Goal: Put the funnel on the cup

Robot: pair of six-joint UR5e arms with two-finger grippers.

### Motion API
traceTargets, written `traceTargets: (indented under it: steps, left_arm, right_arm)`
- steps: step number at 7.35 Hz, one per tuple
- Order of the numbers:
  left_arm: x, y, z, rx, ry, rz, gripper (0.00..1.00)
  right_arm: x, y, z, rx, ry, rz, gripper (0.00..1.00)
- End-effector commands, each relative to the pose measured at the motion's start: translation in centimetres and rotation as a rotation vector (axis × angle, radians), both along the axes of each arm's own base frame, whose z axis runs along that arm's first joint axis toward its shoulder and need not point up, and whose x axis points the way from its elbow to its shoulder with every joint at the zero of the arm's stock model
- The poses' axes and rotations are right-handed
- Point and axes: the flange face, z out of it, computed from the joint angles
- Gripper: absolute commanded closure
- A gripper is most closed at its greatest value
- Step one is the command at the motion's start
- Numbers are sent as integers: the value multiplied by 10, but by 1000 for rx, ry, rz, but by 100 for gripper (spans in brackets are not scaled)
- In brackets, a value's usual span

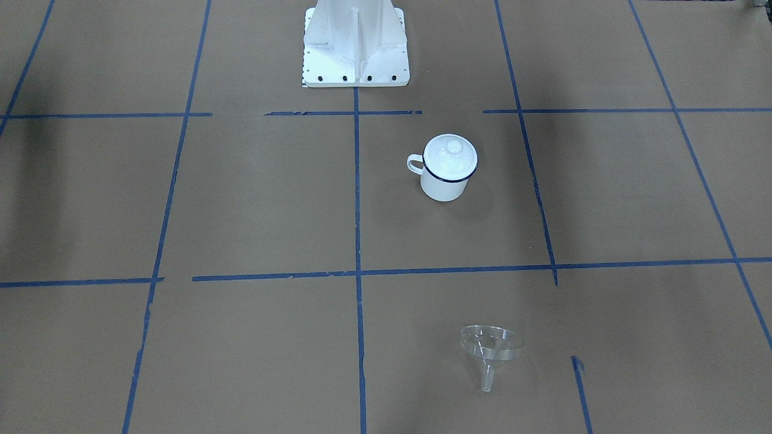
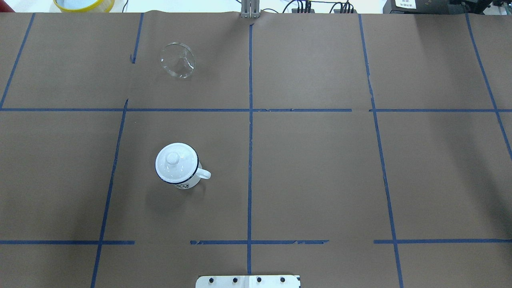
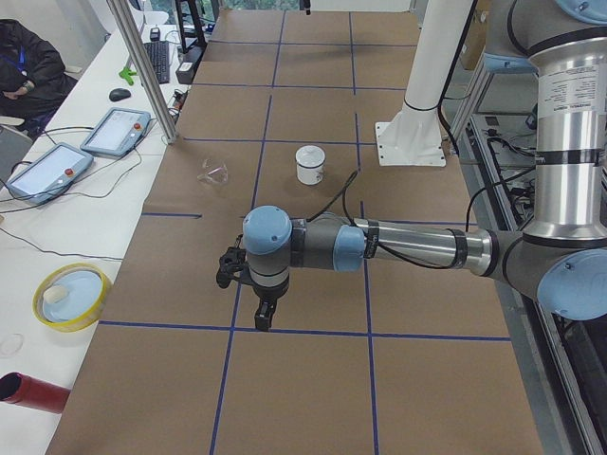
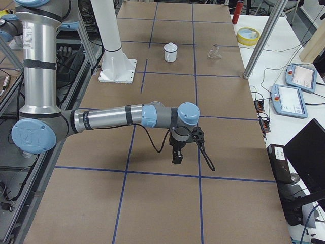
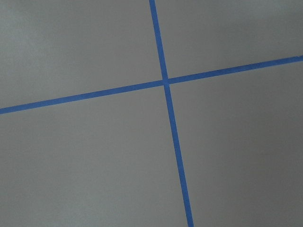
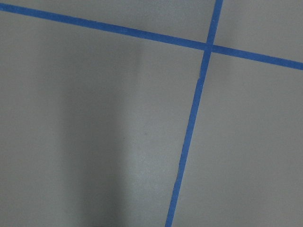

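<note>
The cup [image 1: 445, 184] is a white enamel mug with a dark blue rim, standing upright on the brown table, and a round white knobbed lid [image 1: 451, 155] sits on it. It also shows in the overhead view [image 2: 187, 182]. The clear funnel [image 1: 490, 346] lies on its side farther from the robot, apart from the cup, and also shows in the overhead view [image 2: 178, 60]. My left gripper [image 3: 261, 313] hangs over the table's left end, far from both. My right gripper [image 4: 176, 158] hangs over the right end. I cannot tell whether either is open or shut.
The robot's white base [image 1: 354, 45] stands at the near edge. A yellow-rimmed dish [image 3: 71, 296], a red cylinder [image 3: 28, 393] and two teach pendants [image 3: 119, 131] lie beyond the far edge. A metal post [image 3: 142, 66] stands there. Blue tape lines cross the table.
</note>
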Motion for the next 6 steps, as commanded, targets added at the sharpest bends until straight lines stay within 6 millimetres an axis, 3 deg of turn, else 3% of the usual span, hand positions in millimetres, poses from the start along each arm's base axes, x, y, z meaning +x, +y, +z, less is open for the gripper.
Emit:
traceTargets:
  steps: [1,3,4,5,6]
  left_arm:
    - [2,-11,-9,17,-8,4,0]
    - [1,-54,-86,194,-7,5,0]
    - [0,-68,-114,327,-13,0,0]
    - [1,-75,-119,447,-16,1,0]
    - [0,-66,-140,507,23,-87,0]
  right_arm:
    - [0,0,1,-1,0,0,0]
    - [0,0,1,-1,0,0,0]
    - [0,0,0,0,0,0,0]
    - [0,0,1,-1,0,0,0]
    - [0,0,1,-1,0,0,0]
